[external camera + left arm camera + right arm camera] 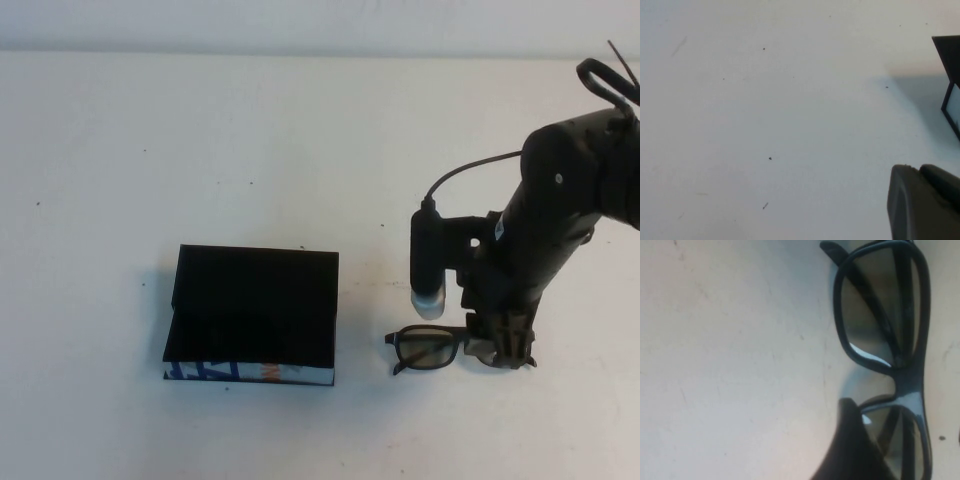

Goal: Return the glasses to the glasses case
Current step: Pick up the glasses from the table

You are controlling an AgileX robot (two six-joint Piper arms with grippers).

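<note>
High view, my console: 1 black rectangular hinged glasses case point(255, 312) with a blue, white and orange patterned side strip, lid raised, on the white table point(200, 150), left of centre. 1 pair of black thick-rimmed plastic glasses point(428, 348) lying on the table to the case's right, apart from it. Right gripper point(503, 352) coming down above the glasses' right half; I cannot tell how its fingers stand.

Left wrist view: left gripper point(925, 202), 2 dark fingertips showing above bare table, shut together; a corner of the case point(949, 75) at the edge.

Right wrist view: glasses point(905, 375) close up, 1 dark finger point(855, 450) overlapping 1 lens.
</note>
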